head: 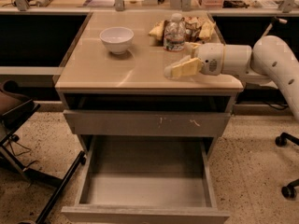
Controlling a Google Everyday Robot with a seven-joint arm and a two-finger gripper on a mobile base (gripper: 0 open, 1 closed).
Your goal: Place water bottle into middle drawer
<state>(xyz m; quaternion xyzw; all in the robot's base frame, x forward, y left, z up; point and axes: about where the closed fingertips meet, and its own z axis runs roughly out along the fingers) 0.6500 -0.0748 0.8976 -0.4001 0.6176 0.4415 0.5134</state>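
Note:
The water bottle (175, 34) stands upright on the cabinet top (103, 71), near its front right edge, white cap on top. My gripper (177, 69) reaches in from the right and sits at the bottle's lower part, a little above the counter surface. The middle drawer (145, 192) is pulled out wide below, its smooth grey tray bare, its plain front (145, 215) nearest the camera. Above it the drawer front with pale scratch marks (145, 123) is shut. The apple is hidden behind my arm.
A white bowl (117, 38) stands at the back left of the cabinet top. Snack packets (198, 28) lie behind the bottle. A dark chair (14, 113) stands at the left and chair castors (286, 143) at the right.

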